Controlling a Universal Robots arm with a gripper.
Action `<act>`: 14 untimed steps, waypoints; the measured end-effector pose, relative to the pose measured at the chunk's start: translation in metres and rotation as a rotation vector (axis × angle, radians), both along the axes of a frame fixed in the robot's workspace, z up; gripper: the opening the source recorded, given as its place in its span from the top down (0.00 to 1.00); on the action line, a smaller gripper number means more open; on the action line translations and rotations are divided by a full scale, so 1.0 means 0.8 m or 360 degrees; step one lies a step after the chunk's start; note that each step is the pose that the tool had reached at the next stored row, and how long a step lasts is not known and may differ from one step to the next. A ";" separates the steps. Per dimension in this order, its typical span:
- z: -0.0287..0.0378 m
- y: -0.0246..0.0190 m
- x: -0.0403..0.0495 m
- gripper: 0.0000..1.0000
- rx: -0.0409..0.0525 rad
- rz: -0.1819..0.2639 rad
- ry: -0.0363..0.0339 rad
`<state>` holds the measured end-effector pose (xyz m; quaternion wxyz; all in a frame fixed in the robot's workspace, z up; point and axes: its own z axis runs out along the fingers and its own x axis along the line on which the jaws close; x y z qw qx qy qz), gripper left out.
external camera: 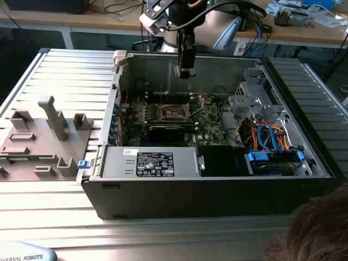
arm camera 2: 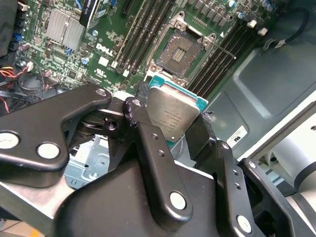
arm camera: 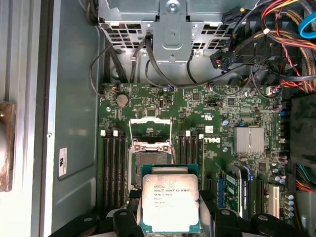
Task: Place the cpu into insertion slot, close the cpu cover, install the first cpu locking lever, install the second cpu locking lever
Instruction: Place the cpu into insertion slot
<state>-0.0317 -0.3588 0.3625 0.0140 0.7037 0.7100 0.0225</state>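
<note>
Exterior view first: how is the arm posed?

It reaches in from the far side of the open computer case (external camera: 217, 190). The wrist points straight down and the gripper (external camera: 185, 69) hangs about level with the case's far wall, well above the green motherboard (external camera: 209, 122).

What does the gripper have?

Both wrist views show the gripper (arm camera 2: 173, 116) (arm camera: 170, 197) closed on the cpu (arm camera 2: 173, 111) (arm camera: 170, 210). One black finger is pressed to each of two opposite edges. The chip lies flat between them with its silver-grey top facing the first wrist camera, and its green border shows around the metal.

Where is the cpu relative to its seat?

It is off the board and not seated. The insertion slot (arm camera: 148, 160) (arm camera 2: 180, 52) lies beneath it, just beyond the fingertips. In the first wrist view the chip's edge overlaps the near rim of the slot. The slot itself is bare, a dark square with a silver rim, and in the exterior view it (external camera: 173, 114) sits below the gripper.

And the cpu cover?

The cpu cover (arm camera: 149, 120) is swung up off the slot, on the side toward the grey drive bay (arm camera: 170, 29).

What lies farther out?

Black memory slots (arm camera: 112, 168) flank the socket and a finned heatsink (arm camera: 249, 139) sits beyond them. A grey fixture plate (external camera: 43, 136) lies beside the case at the exterior view's left. A person's hair (external camera: 321, 228) shows at the lower right.
</note>
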 end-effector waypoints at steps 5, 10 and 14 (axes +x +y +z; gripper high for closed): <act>0.0000 0.0000 0.000 0.46 0.0000 -0.0007 0.0000; 0.0000 0.0000 0.000 0.46 0.0000 -0.0012 0.0000; 0.0000 0.0000 0.000 0.46 0.0000 -0.0018 0.0000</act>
